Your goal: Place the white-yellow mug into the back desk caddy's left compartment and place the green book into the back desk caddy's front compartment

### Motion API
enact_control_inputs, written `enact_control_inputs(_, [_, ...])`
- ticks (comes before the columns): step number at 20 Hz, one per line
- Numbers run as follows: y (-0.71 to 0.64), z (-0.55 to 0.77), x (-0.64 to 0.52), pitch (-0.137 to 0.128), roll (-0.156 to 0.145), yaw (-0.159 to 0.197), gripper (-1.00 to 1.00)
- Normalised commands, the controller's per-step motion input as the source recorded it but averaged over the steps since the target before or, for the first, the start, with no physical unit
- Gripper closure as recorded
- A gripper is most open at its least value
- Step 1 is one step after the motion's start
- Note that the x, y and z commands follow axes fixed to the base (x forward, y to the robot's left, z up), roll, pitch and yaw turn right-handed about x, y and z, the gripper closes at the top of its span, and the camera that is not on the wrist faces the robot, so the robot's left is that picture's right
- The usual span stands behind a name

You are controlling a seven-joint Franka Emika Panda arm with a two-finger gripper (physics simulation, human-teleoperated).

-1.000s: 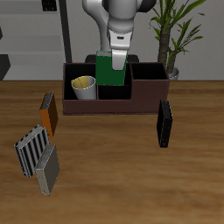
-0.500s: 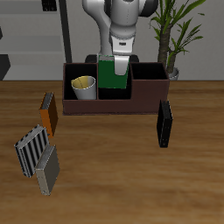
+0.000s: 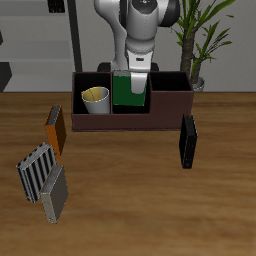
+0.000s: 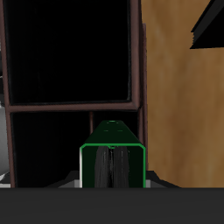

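The green book (image 3: pixel 127 92) stands upright with its lower end sunk into the split middle section of the back desk caddy (image 3: pixel 170 115), just behind the front wall. My gripper (image 3: pixel 135 77) is shut on the book's upper edge. In the wrist view the green book (image 4: pixel 112 140) shows edge-on between my fingers (image 4: pixel 106 168), with dark caddy cells beyond it. The white-yellow mug (image 3: pixel 95 99) sits inside the caddy's end cell beside the book.
A black book (image 3: pixel 187 142) stands on the table near the caddy's other end. An orange book (image 3: pixel 55 130), a striped object (image 3: pixel 36 171) and a grey book (image 3: pixel 54 195) lie nearer the table's front edge. A potted plant (image 3: pixel 198 40) stands behind the caddy.
My gripper has come down with the green book, which now sits deeper in the caddy's middle section. The mug and the other books have not moved.
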Motion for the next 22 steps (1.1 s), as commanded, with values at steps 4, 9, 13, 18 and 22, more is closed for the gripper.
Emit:
enact_control_inputs(4, [-0.04, -0.27, 0.01, 0.051, -0.003, 0.012, 1.00])
enact_control_inputs(9, [-0.04, -0.26, 0.05, 0.052, -0.007, 0.004, 1.00])
enact_control_inputs(13, [-0.02, -0.12, 0.03, 0.038, -0.009, -0.041, 1.00])
enact_control_inputs(18, [0.03, -0.03, -0.02, 0.046, 0.010, -0.061, -1.00])
enact_control_inputs(22, [0.07, 0.18, -0.05, -0.039, 0.001, -0.035, -1.00])
